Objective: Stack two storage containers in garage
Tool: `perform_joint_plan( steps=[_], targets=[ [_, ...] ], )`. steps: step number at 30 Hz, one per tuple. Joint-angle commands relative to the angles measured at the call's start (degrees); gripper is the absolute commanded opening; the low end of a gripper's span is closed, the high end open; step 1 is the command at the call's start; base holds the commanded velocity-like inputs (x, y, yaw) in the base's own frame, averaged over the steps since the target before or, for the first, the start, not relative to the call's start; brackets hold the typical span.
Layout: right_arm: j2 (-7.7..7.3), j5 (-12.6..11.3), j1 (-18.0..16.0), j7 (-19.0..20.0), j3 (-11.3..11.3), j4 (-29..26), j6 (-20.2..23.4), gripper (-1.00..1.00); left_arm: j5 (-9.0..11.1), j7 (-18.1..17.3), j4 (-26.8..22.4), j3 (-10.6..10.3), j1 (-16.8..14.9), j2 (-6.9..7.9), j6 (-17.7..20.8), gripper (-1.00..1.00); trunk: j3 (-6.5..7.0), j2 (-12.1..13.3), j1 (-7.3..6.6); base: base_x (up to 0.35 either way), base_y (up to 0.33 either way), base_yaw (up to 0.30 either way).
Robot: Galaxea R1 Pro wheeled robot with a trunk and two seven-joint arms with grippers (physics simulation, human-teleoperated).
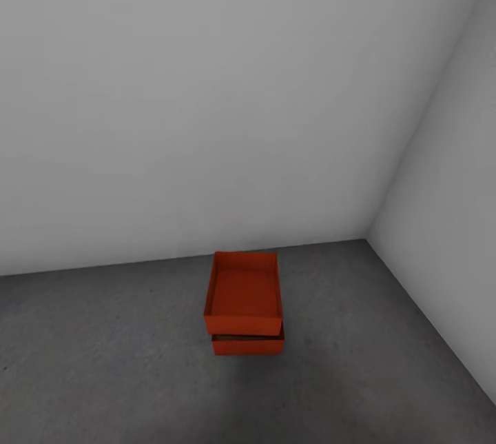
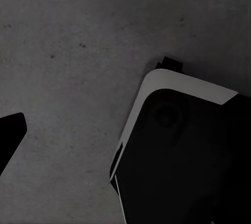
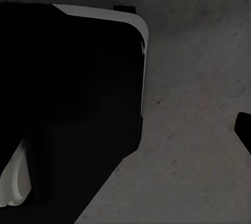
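In the head view the two storage containers are in the corner of the garage, on the dark concrete floor (image 1: 103, 361), near the place where the two pale grey walls (image 1: 207, 85) meet; the upper container (image 1: 243, 292) sits on the lower container (image 1: 248, 345), of which I see just the front strip under the front wall of the upper one. The upper one seems a little shifted or turned against the lower, since the front edges do not line up exactly; it rests on it all the same, and I judge that the stack stands as the task asks.

The long axis of both bins runs away from the robot, toward the back wall; the short closed end faces the camera. The stack lies straight ahead of the robot and slightly below the middle of the view, well apart from the robot, so neither arm looks clearly nearer to it; if any correction is wanted, I think both arms must reach forward, one to each long side.

The left wrist view looks down on the mottled concrete, with a dark part of the robot with a pale edge (image 2: 172, 145) beside it; the right wrist view gives a similar dark part (image 3: 73, 104) over the same floor. A small black tip (image 2: 11, 132) comes in at the edge of the left wrist view, another black tip (image 3: 244, 130) at the edge of the right one; they may be fingers, but I cannot tell if either gripper is apart or together; nothing is seen held between them.
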Motion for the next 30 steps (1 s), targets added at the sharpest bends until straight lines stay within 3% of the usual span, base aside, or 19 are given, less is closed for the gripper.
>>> perform_joint_plan(
  steps=[1, 30],
  targets=[
    [0.04, -0.58, -0.08, -0.08, 0.48, 0.19, -0.36, 1.0, 0.51, 0.15, -0.02, -0.48, -0.03, 0.0, -0.02, 1.0, -0.01, -0.1, 0.03, 0.0, 0.0, 0.0],
    [-0.1, -0.8, 0.71, 0.52, 0.47, 0.11, -0.54, 1.0, 0.48, 0.15, -0.02, -0.48, -0.03, 0.0, -0.02, 1.0, 2.62, -0.1, 0.03, 0.0, 0.0, 0.0]
  ],
)
